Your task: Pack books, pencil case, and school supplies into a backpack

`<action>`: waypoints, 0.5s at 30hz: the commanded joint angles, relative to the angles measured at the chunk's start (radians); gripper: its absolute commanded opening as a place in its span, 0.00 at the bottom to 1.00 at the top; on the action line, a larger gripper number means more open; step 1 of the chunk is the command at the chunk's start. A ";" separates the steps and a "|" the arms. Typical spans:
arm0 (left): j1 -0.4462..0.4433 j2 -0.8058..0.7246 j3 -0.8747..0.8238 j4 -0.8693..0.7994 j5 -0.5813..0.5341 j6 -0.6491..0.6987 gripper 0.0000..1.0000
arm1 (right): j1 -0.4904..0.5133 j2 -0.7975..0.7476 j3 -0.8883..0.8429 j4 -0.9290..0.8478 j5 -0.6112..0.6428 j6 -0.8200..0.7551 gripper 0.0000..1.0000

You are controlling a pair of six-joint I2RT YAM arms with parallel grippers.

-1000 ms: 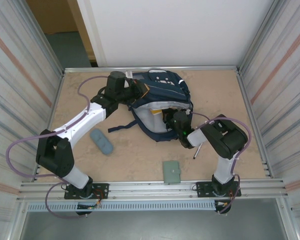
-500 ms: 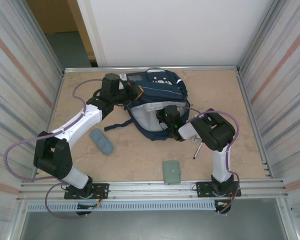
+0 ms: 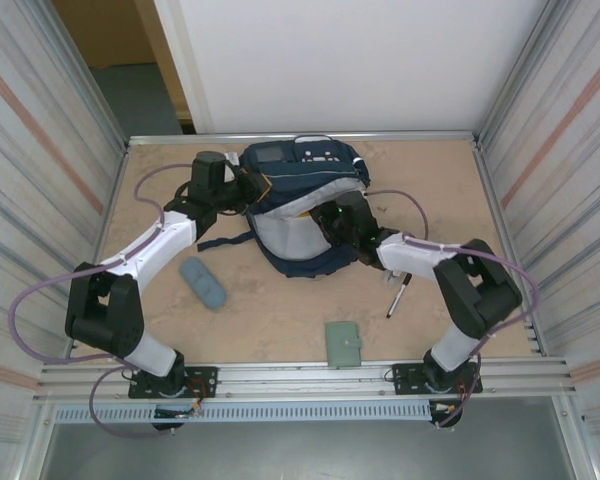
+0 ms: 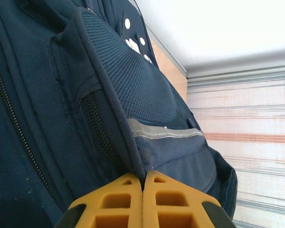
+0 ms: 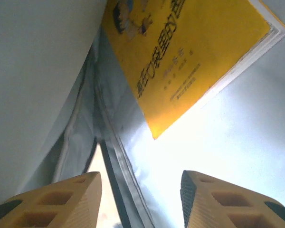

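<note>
left arm [image 3: 155, 240] and right arm [image 3: 420, 250] with black joint housings and white link shells, purple-grey cables [image 3: 42, 285], black bases [image 3: 170, 380], end effector fingers [image 4: 115, 205] of yellow-orange plastic, hollow square pockets, black corners

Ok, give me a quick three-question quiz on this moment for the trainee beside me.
1. Fill in: on the table, outside the backpack, lie the pencil case, the grey-green booklet and the black ____.
2. True or false: the left gripper is shut on backpack fabric.
3. Where is the yellow book? A) on the table B) inside the backpack, ahead of the open right gripper C) in the left gripper
Key: 1 marker; 2 true; 3 B.
</note>
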 commanded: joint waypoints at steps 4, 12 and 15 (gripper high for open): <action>0.010 0.018 -0.034 0.058 0.003 0.043 0.00 | 0.010 -0.238 -0.045 -0.282 -0.028 -0.259 0.47; 0.010 0.035 -0.121 0.101 0.048 0.081 0.00 | 0.032 -0.544 -0.035 -0.726 0.026 -0.483 0.50; -0.009 -0.009 -0.177 0.096 0.023 0.153 0.14 | 0.020 -0.589 0.022 -0.859 0.014 -0.609 0.53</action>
